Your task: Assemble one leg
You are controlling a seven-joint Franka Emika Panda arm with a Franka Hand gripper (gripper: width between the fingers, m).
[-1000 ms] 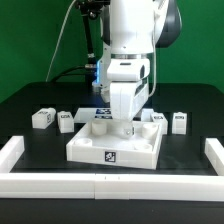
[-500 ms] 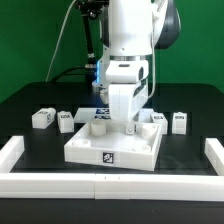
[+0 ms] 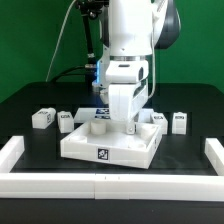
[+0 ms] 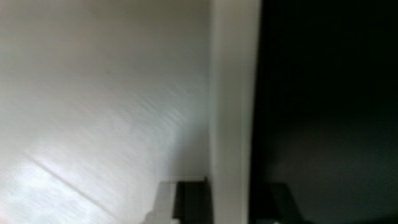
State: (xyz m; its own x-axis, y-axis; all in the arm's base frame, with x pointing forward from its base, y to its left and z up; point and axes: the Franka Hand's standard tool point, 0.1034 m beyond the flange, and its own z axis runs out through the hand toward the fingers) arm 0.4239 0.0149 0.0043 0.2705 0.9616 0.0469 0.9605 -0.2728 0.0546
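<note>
Exterior view: smooth white rail [image 3: 110, 183] edged the matte black tabletop [image 3: 30, 150] at front. Behind it sat a white square plastic panel [image 3: 120, 150]. Arm's gripper [image 3: 131, 126] hung low in the panel, closed. Blocky white leg [image 3: 40, 118] lay on the tabletop, exterior view's left, apart from panel. Green wall [image 3: 25, 40] at back.

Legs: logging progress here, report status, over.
Gripper down at panel wall, closed on it. Legs loose beside panel, none in gripper.
</note>
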